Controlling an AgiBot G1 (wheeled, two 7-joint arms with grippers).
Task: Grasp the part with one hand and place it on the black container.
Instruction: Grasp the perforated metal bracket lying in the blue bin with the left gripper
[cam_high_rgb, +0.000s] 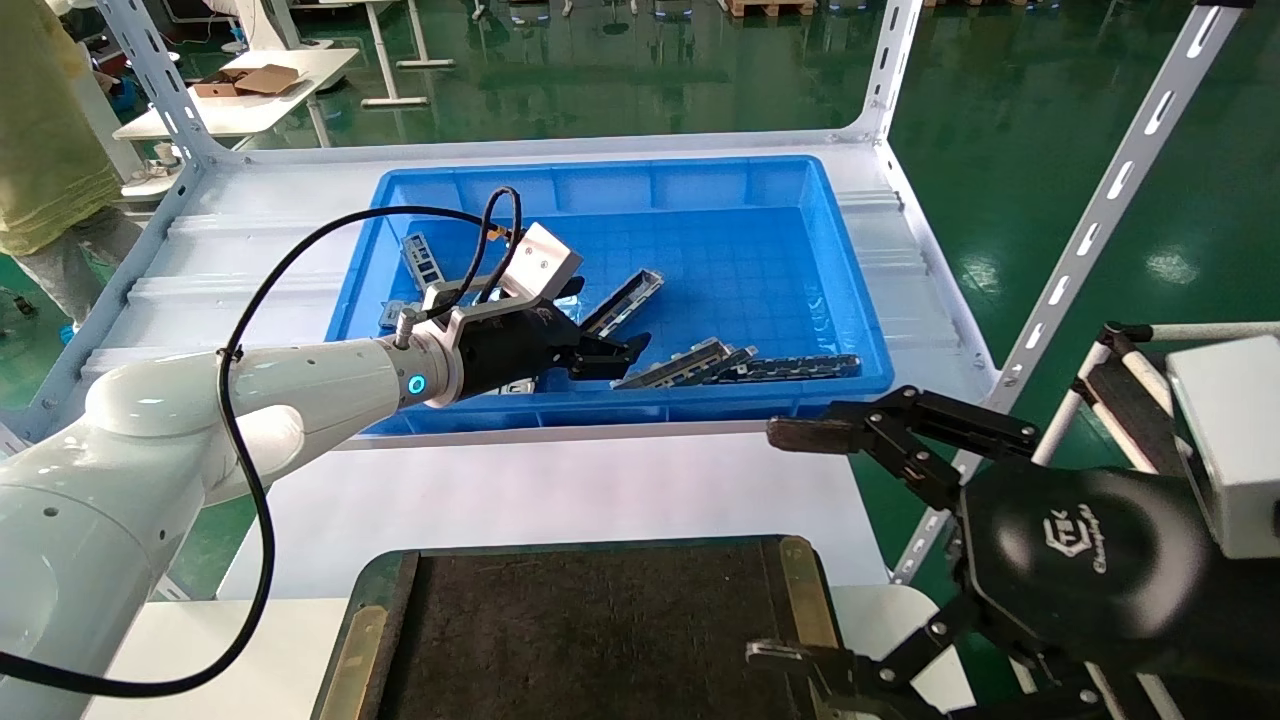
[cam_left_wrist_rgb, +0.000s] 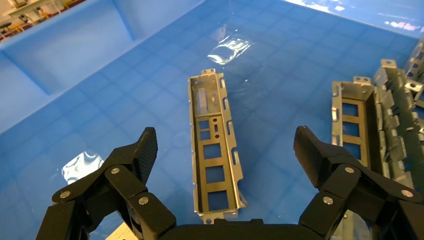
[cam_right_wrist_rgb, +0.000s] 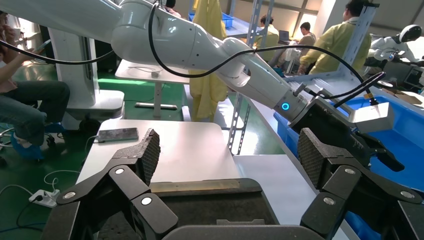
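Observation:
The part (cam_left_wrist_rgb: 215, 150), a slim grey metal channel bar with rectangular cutouts, lies on the floor of the blue bin. In the head view it lies slanted (cam_high_rgb: 625, 302) just beyond my left gripper. My left gripper (cam_left_wrist_rgb: 226, 140) is open and empty, hovering over the part, one finger to each side and not touching it; it also shows in the head view (cam_high_rgb: 612, 356). The black container (cam_high_rgb: 590, 630) sits at the near table edge, with brass edge strips. My right gripper (cam_high_rgb: 790, 545) is open and empty, parked by the container's right side (cam_right_wrist_rgb: 228, 142).
Several more metal parts lie in the blue bin (cam_high_rgb: 850, 260): a cluster near its front wall (cam_high_rgb: 700, 362) (cam_left_wrist_rgb: 355, 125) and one at the far left (cam_high_rgb: 420, 255). White rack posts (cam_high_rgb: 1100, 220) flank the table. People stand in the background (cam_right_wrist_rgb: 305, 42).

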